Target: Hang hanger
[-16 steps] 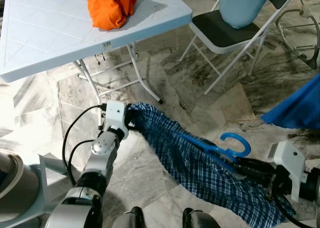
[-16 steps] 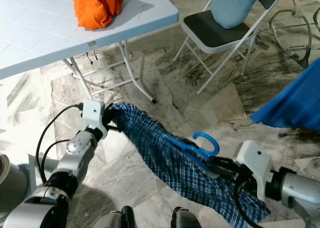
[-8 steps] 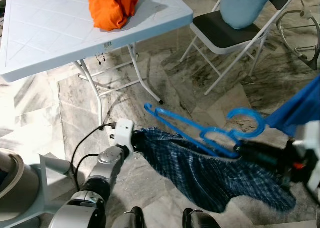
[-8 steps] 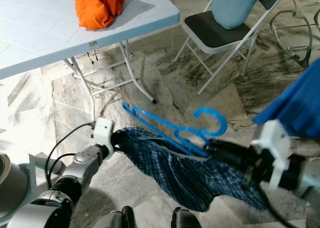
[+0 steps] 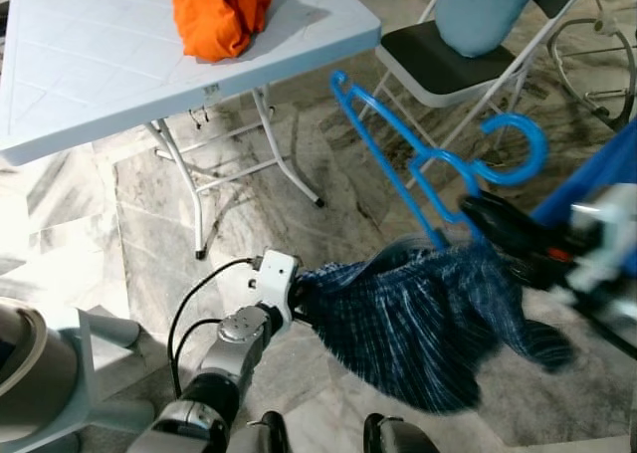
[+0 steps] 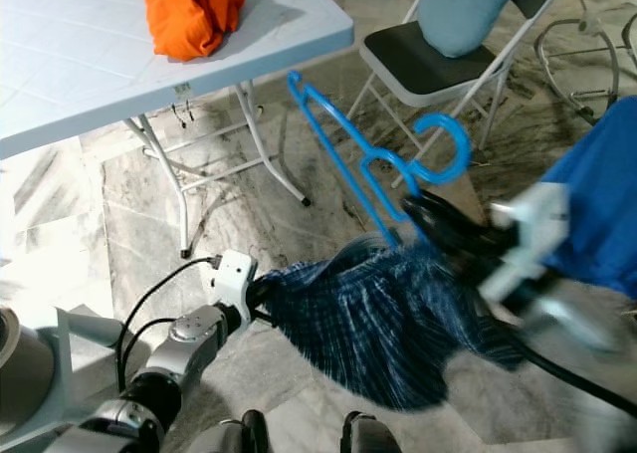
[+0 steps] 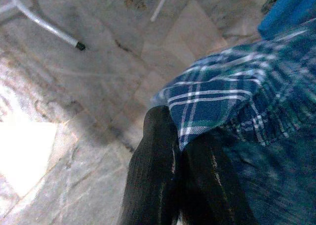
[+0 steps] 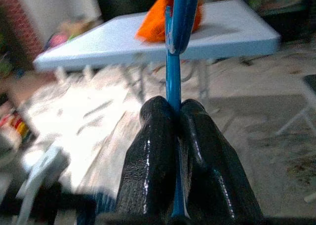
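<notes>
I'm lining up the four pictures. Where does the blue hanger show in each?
Left eye: blue hanger upper right of centre.
Right eye: centre, tilted.
Left wrist: not in it.
Right wrist: upright between the right gripper fingers.
Shared landmark: orange cloth on the table.

Left gripper (image 7: 180,151) low, right gripper (image 8: 177,111) raised — both clamped

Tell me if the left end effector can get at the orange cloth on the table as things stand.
Probably not: the left end effector is out over the floor, shut on the plaid shirt, while the orange cloth lies up on the table.
</notes>
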Robot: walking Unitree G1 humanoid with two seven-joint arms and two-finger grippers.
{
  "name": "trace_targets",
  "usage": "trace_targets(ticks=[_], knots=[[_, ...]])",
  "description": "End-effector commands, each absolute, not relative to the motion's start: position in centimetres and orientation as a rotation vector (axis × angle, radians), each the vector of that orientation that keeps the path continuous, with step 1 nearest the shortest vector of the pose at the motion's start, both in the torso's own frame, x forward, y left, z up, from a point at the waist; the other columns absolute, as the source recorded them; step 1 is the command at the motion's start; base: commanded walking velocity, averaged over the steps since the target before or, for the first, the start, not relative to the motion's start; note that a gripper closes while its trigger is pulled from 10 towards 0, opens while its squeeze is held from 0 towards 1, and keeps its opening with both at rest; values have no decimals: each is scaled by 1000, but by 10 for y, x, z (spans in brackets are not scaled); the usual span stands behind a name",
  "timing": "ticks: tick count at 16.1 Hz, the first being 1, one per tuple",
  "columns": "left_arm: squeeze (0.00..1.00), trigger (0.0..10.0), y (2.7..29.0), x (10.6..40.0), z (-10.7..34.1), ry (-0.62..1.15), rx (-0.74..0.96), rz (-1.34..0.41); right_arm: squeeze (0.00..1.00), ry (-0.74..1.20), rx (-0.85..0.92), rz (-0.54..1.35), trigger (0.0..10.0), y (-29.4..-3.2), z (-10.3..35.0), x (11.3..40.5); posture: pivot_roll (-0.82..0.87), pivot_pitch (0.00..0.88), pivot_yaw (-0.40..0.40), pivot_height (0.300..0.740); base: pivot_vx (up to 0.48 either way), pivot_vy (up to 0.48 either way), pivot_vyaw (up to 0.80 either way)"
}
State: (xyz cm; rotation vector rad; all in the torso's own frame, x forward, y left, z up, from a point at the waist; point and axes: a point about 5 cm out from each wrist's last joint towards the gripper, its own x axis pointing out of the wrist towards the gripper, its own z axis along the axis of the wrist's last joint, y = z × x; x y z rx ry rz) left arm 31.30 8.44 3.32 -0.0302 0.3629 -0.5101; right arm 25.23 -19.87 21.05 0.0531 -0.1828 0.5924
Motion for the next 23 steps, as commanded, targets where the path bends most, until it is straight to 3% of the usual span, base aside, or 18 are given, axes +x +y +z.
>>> trace_targets(ticks=[1,3,6,10,14,15,16,19,23], knots=[[0,0,86,308,29,365,-27,-515,0,-221,65,540,10000,-193,212,257,-217,230,70,740,0,0,0],[0,0,83,305,28,362,-9,-531,0,-277,136,460,10000,-175,212,275,-208,229,73,740,0,0,0],[0,0,85,303,28,351,8,-531,0,-308,136,383,10000,-169,211,287,-200,226,73,740,0,0,0],[0,0,92,312,45,240,8,-460,0,-347,94,243,10000,-176,215,300,-192,225,68,740,0,0,0],[0,0,115,322,76,70,62,-262,0,-232,41,198,10000,-187,185,290,-169,230,73,740,0,0,0],[0,4235,120,320,82,36,78,-223,0,-204,16,187,10000,-188,176,286,-166,231,76,740,0,0,0],[0,10000,124,316,86,6,76,-214,0,-176,1,170,10000,-189,167,282,-163,230,81,740,0,0,0],[0,10000,148,301,84,-18,124,-145,0,-53,-39,92,10000,-191,129,266,-144,221,88,740,0,0,0],[0,10000,171,290,84,-16,232,-70,0,-11,-10,197,10000,-166,110,254,-131,214,85,740,0,0,0]])
